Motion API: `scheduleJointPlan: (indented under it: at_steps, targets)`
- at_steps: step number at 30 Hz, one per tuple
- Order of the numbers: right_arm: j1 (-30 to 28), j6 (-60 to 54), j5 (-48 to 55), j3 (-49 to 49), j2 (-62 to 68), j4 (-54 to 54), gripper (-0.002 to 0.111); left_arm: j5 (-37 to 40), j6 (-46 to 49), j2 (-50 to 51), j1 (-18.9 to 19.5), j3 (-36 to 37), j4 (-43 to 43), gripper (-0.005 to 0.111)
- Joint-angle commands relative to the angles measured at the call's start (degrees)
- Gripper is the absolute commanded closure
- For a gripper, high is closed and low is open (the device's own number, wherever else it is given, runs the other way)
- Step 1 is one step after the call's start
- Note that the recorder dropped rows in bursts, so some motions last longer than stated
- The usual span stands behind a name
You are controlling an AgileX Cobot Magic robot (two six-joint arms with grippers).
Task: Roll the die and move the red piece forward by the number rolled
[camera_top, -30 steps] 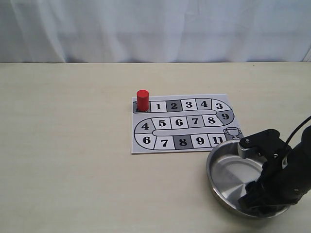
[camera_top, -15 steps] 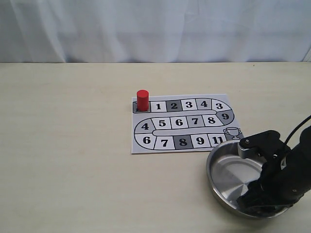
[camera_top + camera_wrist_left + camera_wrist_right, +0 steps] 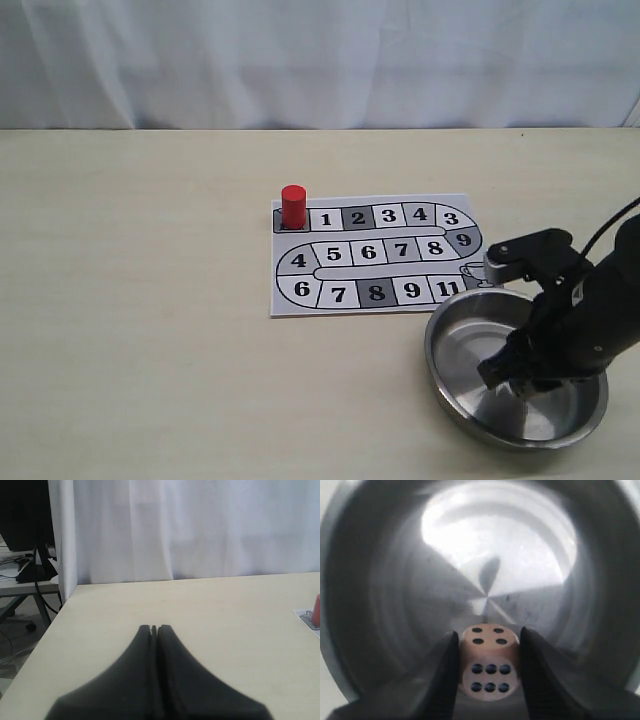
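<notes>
The pale die (image 3: 489, 662) sits between the two black fingers of my right gripper (image 3: 489, 652), which is shut on it; a four-pip face and a six-pip face show. It hangs over the inside of the steel bowl (image 3: 380, 605). In the exterior view the right gripper (image 3: 512, 380) is above the bowl (image 3: 432, 350) and hides the die. The red piece (image 3: 293, 206) stands upright on the start square at the board's (image 3: 375, 290) far left corner. My left gripper (image 3: 154, 628) is shut on nothing, high over bare table, with the red piece (image 3: 317, 611) just showing at the frame's edge.
The numbered paper board lies flat mid-table, and the bowl's rim overlaps its near right corner by the trophy square (image 3: 478, 272). A white curtain (image 3: 320, 60) hangs behind the table. The left wrist view shows the table's side edge (image 3: 50, 630) with a desk beyond it.
My right gripper has risen inside the bowl and shifted a little toward the board. The red piece and the board have not moved.
</notes>
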Motion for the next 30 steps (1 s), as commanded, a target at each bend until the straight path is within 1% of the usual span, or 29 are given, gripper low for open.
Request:
scheduleJointPlan:
  at_steps: [1, 3, 6, 9, 14, 19, 21, 23, 30]
  targets:
    - [0.0, 0.7, 0.6, -3.6, -3.2, -1.0, 0.104, -0.3, -0.1, 0.3, -0.1, -0.4, -0.4, 0.107]
    - [0.0, 3.8, 0.6, -5.2, -4.5, -4.2, 0.104, -0.3, -0.1, 0.3, -0.1, -0.4, -0.4, 0.107]
    - [-0.5, 10.1, 0.8, -7.3, -5.6, -12.6, 0.104, -0.3, -0.1, 0.3, -0.1, -0.4, -0.4, 0.107]
    - [-3.5, 17.3, 1.9, -9.2, -5.6, -19.4, 0.104, -0.3, -0.1, 0.3, -0.1, -0.4, -0.4, 0.107]
    - [-12.9, 23.9, 2.9, -10.3, -5.5, -26.1, 0.104, -0.3, -0.1, 0.3, -0.1, -0.4, -0.4, 0.107]
    - [-24.3, 27.8, 3.0, -10.3, -5.4, -33.3, 0.104, -0.4, -0.1, 0.3, -0.1, -0.4, -0.4, 0.107]
    - [-27.6, 28.9, 2.4, -10.3, -5.4, -36.0, 0.104, -0.4, -0.1, 0.3, -0.1, -0.4, -0.4, 0.107]
    - [-30.1, 31.1, -0.5, -10.3, -5.4, -36.4, 0.104, -0.4, -0.1, 0.3, -0.1, -0.4, -0.4, 0.107]
    - [-30.8, 31.0, -12.5, -10.3, -3.5, -35.8, 0.104, -0.4, -0.1, 0.3, -0.1, -0.4, -0.4, 0.107]
